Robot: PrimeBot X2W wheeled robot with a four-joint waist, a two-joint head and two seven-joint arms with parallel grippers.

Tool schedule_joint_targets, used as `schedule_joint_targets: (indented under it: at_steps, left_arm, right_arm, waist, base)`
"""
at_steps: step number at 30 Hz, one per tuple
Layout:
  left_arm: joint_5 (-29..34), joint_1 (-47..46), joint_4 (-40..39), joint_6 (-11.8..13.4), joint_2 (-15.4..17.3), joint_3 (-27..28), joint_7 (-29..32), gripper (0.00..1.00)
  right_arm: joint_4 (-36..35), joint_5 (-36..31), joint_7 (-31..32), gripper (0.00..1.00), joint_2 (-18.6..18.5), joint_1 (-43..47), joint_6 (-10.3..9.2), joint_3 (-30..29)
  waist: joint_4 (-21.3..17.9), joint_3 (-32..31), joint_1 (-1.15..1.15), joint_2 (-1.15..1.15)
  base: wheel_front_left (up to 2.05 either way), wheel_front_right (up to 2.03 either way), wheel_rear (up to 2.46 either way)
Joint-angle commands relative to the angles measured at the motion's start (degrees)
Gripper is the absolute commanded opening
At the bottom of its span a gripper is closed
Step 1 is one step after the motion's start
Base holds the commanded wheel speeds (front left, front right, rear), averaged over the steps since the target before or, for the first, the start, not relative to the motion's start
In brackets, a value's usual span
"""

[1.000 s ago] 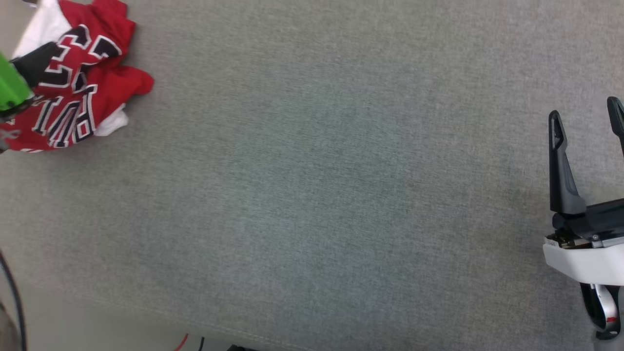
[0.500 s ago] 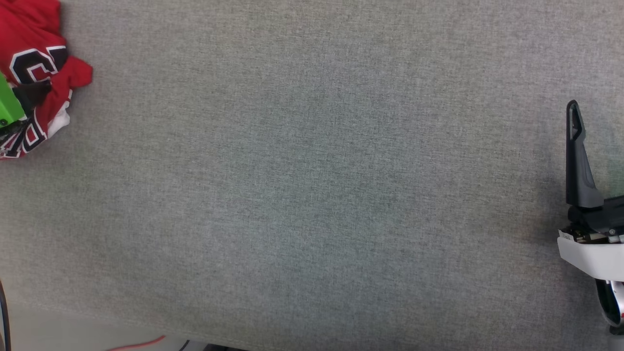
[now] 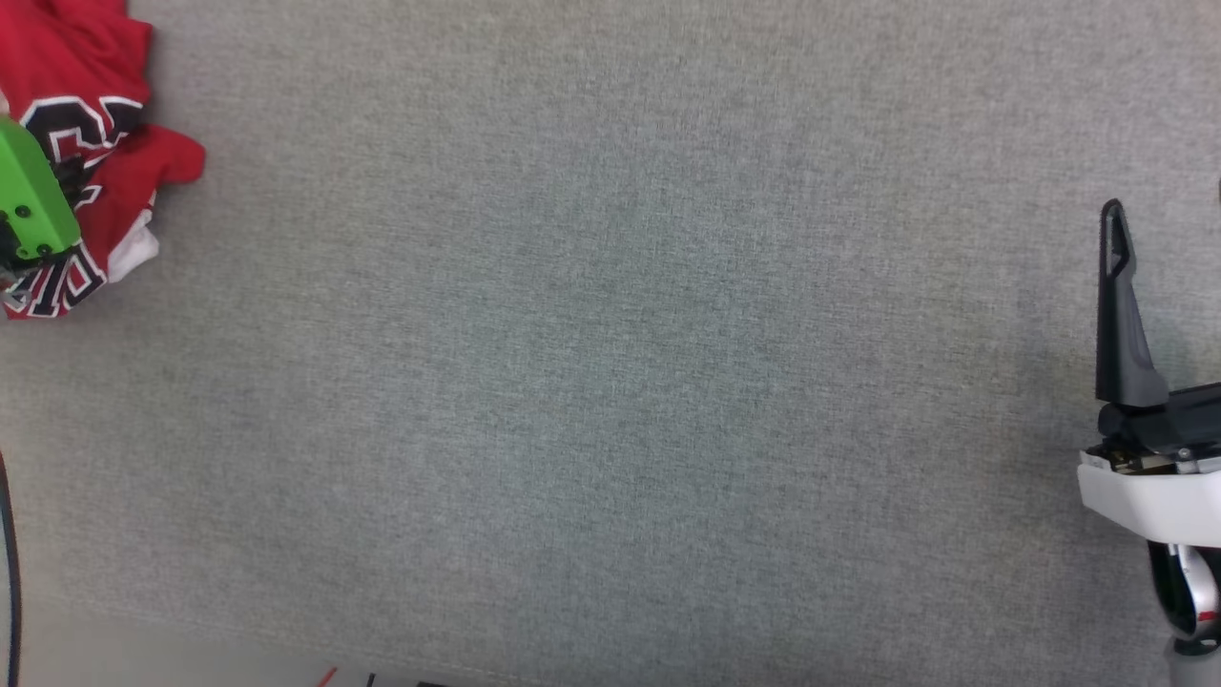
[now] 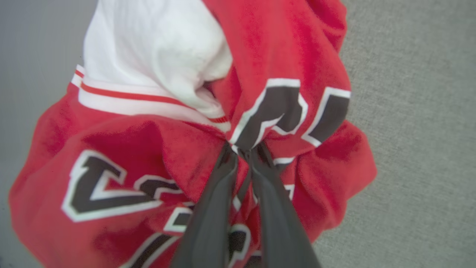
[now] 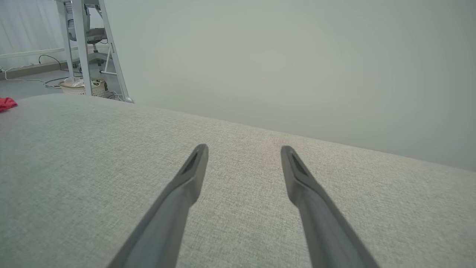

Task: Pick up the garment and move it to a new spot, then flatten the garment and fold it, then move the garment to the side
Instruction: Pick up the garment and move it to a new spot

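The garment (image 4: 156,156) is a crumpled red jersey with a white sleeve and black, white-outlined lettering. It lies bunched on the grey fabric surface (image 3: 610,363), at the far upper left of the head view (image 3: 105,105). My left gripper (image 4: 243,149) is shut on a fold of it, fingertips pinched together in the red cloth. The left arm's green housing (image 3: 31,205) sits over the garment. My right gripper (image 5: 243,152) is open and holds nothing, low over the surface at the right edge, far from the garment. A red scrap of the garment (image 5: 5,103) shows at the far left.
The surface's front edge (image 3: 286,649) runs along the bottom, with cables (image 3: 329,676) below it. Beyond its far end stand a metal frame (image 5: 85,48) and a basket (image 5: 83,87) on the floor. A plain wall (image 5: 297,56) rises behind.
The left gripper's fingers, open over the garment before, have closed on its cloth. The head picture has shifted only a little. The right gripper stays open.
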Motion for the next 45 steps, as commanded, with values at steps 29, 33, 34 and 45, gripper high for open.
schedule_joint_targets:
  at_steps: [29,33,34,45]
  left_arm:
    - [-2.17,-14.81,-30.62,-0.16,-0.63,-44.77,-7.64,0.00]
    - [-2.61,-15.67,-29.91,-0.16,-6.41,-51.79,-10.24,0.00]
    - [-2.84,-15.75,-29.50,-0.16,-7.86,-53.21,-11.02,0.00]
    - [-5.07,-7.18,-22.21,-0.16,-21.65,-67.99,-16.81,0.00]
  right_arm:
    - [4.02,1.77,-0.26,1.00,9.79,3.44,-0.04,-0.29]
    - [4.23,2.09,-0.26,1.00,10.19,3.10,-0.04,-0.51]
    - [4.25,2.17,-0.26,1.00,10.26,3.01,-0.04,-0.64]
    - [4.61,3.73,-0.26,1.00,10.69,2.83,-0.04,-1.37]
  waist:
    - [-11.48,-18.65,0.00,0.00]
    - [-14.25,-18.03,0.00,0.00]
    - [-14.72,-17.90,0.00,0.00]
    - [-20.13,-15.75,0.00,0.00]
  base:
    - [0.00,0.00,0.00]
    - [0.00,0.00,0.00]
    - [0.00,0.00,0.00]
    - [0.00,0.00,0.00]
